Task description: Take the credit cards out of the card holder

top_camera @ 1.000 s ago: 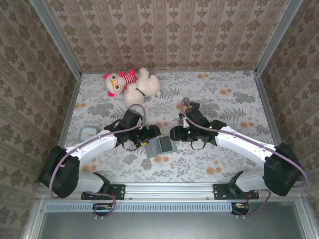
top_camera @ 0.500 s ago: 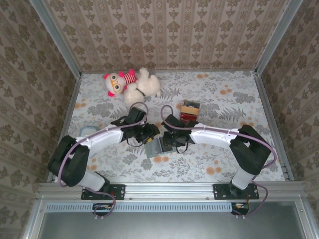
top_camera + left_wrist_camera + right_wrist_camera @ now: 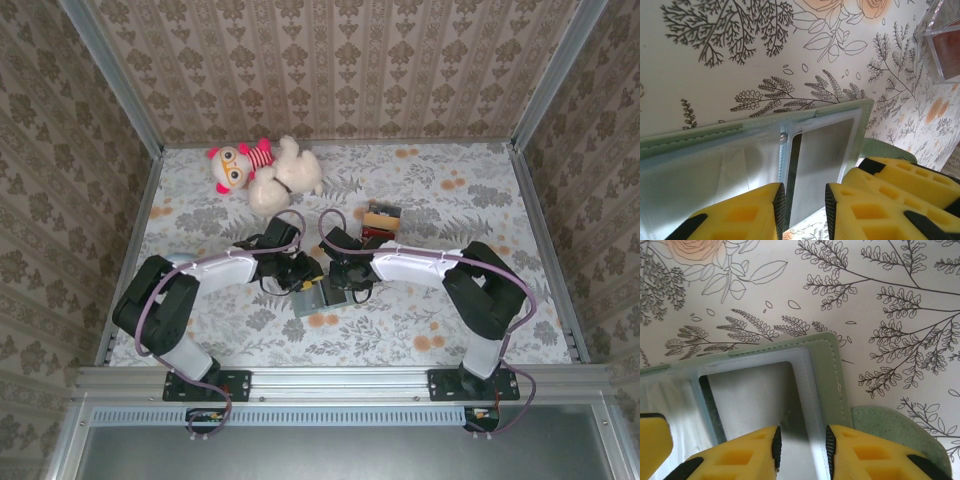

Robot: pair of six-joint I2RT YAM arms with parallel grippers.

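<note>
Grey-green card holder (image 3: pixel 312 300) lies open flat on the worktop (image 3: pixel 450 190), between both tools. Left tool (image 3: pixel 804 206), pads narrowly apart, straddles a grey credit card (image 3: pixel 822 160) whose long axis runs away from it. Right tool (image 3: pixel 802 447), pads also narrowly apart, hovers over a clear pocket's edge.

The card holder (image 3: pixel 832 375) is matt stitched fabric lined with glossy plastic.

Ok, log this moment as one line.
card holder: open on table | card: in clear sleeve | left gripper: straddling that card, grip unclear | right gripper: at sleeve edge, grip unclear
</note>
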